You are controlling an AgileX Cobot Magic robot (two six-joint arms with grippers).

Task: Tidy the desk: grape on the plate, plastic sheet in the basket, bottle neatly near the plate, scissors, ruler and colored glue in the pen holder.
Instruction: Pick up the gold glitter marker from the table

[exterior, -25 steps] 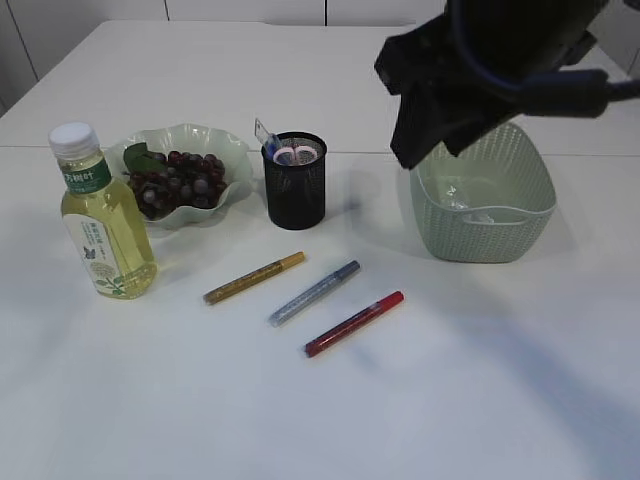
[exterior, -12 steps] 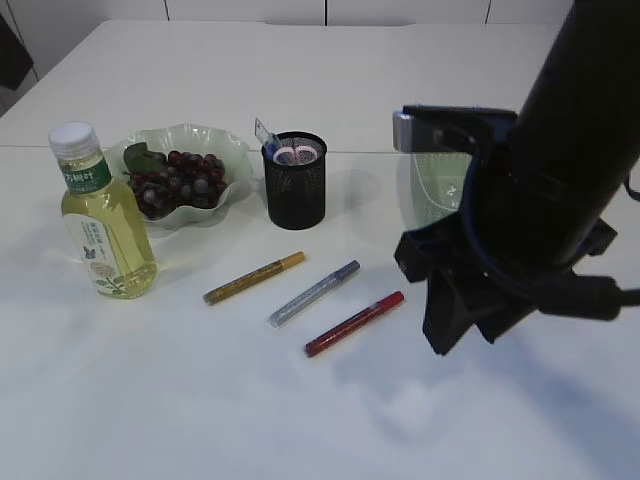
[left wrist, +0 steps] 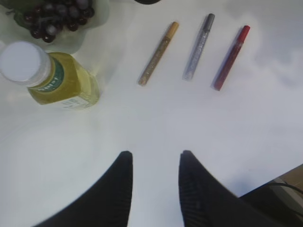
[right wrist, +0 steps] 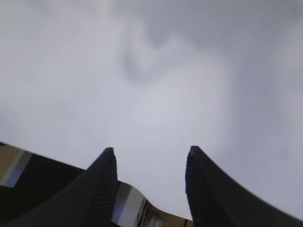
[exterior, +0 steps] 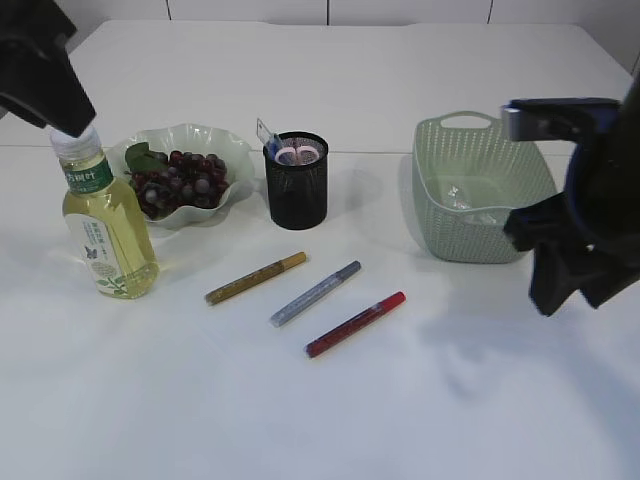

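Both claws parted and empty above a half-tidied white counter (exterior: 330, 420)

Exterior view: the clear bottle of yellow drink with a white cap (exterior: 102, 225) stands just beside the pale green scalloped plate (exterior: 235, 160) holding dark grapes (exterior: 178, 180); the black mesh pen holder (exterior: 295, 185) stands right of the plate, something blue and pink showing inside it; gold (exterior: 255, 277), silver (exterior: 315, 292) and red glue pens (exterior: 355, 323) lie in a row in front; the green woven basket (exterior: 430, 215) holds a clear plastic sheet (exterior: 470, 205). Left wrist view: the left claw (left wrist: 155, 158) hangs apart, holding nothing, over bare counter near the bottle and pens. Right wrist view: the right claw (right wrist: 150, 156) stands wide and empty over blurred white surface
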